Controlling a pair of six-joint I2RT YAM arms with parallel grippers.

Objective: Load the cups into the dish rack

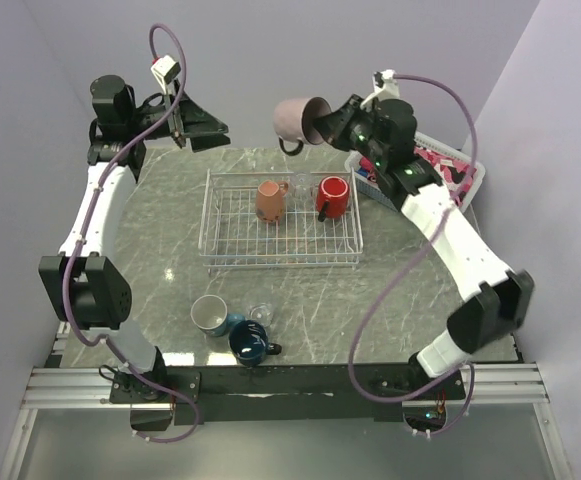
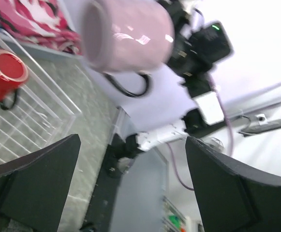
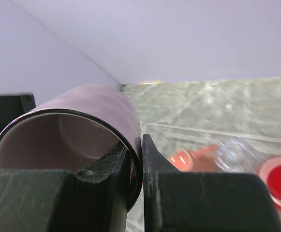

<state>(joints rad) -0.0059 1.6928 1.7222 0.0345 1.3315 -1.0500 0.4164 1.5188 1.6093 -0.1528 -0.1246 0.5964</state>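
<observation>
Mauve-pink mug (image 1: pixel 292 118) hangs rim-pinched in our right gripper (image 3: pixel 136 145) by the dish rack (image 1: pixel 210 215) far edge, passing it to the left gripper comes next; left gripper (image 2: pixel 133 145) gapes empty.

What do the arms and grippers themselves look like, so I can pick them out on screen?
Both arms match: the left arm and right arm have white link shells with black joint housings. A mauve cable loops along each. The left gripper and right gripper have broad, matte black fingers. Green indicator lights glow on the right wrist.
</observation>
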